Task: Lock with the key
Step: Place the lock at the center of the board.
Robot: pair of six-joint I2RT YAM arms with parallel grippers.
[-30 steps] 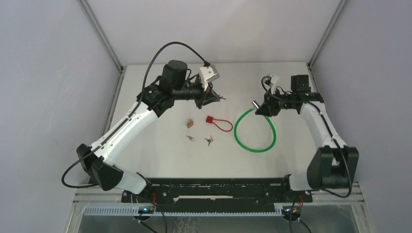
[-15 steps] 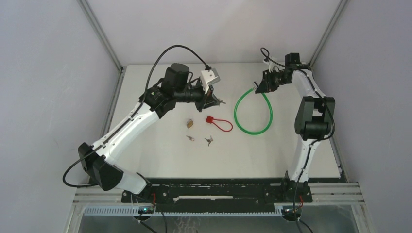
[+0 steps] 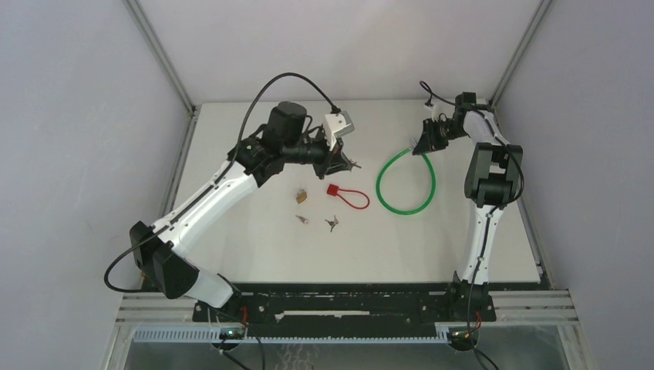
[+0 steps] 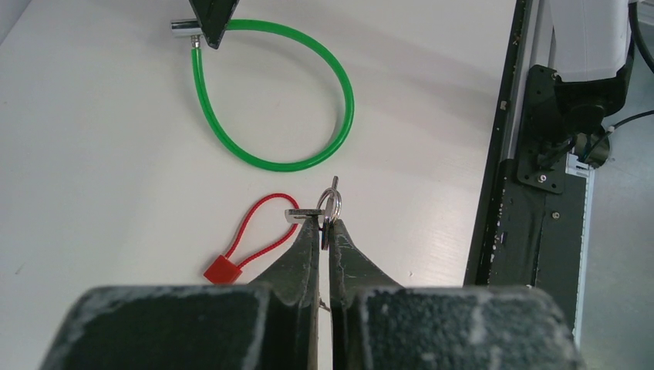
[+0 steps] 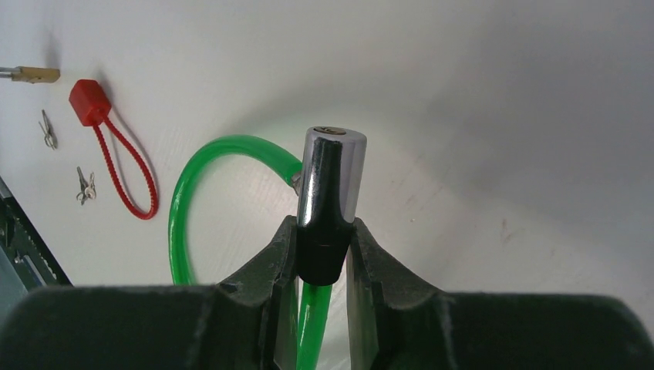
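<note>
My left gripper [image 4: 325,225] is shut on a silver key with a ring [image 4: 330,210], held above the table near the back middle [image 3: 345,161]. My right gripper [image 5: 324,231] is shut on the silver and black cylinder [image 5: 330,185] of the green cable lock [image 3: 406,182], at the back right [image 3: 423,146]. The keyhole end of the cylinder faces toward the right wrist camera. The green loop [image 4: 308,92] lies on the table. In the left wrist view the cylinder [image 4: 185,29] sits at the far end of the loop.
A red cable lock [image 3: 347,196] lies in the middle of the table, with a small brass padlock [image 3: 301,197] and two loose key sets [image 3: 332,223] [image 3: 301,219] near it. Walls close in on the back and sides.
My right arm has swung from the mid right to the back right, carrying the lock cylinder and dragging the green loop back. My left gripper with the key has shifted slightly right.
</note>
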